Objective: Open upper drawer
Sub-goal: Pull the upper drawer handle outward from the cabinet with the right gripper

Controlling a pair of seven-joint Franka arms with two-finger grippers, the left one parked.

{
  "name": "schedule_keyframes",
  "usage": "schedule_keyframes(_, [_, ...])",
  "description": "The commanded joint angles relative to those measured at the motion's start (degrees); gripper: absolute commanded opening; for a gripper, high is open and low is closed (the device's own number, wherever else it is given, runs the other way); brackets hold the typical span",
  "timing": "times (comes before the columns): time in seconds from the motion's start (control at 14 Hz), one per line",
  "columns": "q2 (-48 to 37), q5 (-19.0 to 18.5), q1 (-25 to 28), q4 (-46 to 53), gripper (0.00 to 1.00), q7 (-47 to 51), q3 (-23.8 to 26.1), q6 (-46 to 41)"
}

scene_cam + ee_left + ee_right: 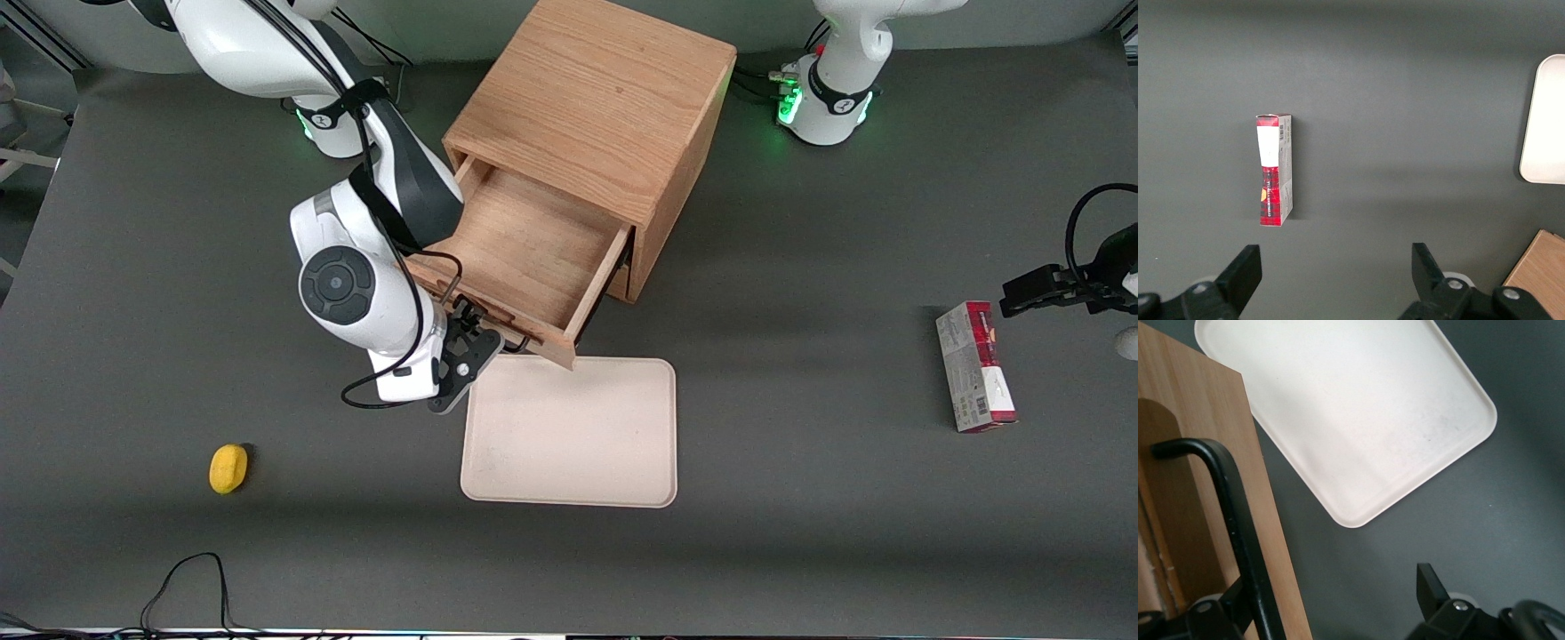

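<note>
The upper drawer (533,258) stands pulled well out of the oak cabinet (605,107), its empty wooden box exposed. The gripper (480,342) sits at the drawer front, fingers spread apart, one finger on each side of the black handle (1238,520) without clamping it. To finish well, it should probably lift straight up so no finger snags the bar. Just beside the gripper lies a cream tray (569,436), its edge under the drawer's corner. Open table surrounds it; a yellow sponge (228,468) lies well apart.
</note>
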Motion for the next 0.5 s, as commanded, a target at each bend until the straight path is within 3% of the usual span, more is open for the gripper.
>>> schedule_keyframes(0.0, [2.0,-1.2,-1.4,3.6,1.00,-1.4,0.1,-1.4])
schedule_keyframes(0.43, [3.8,-1.3,-3.1,6.1,1.00,-1.4,0.1,-1.4])
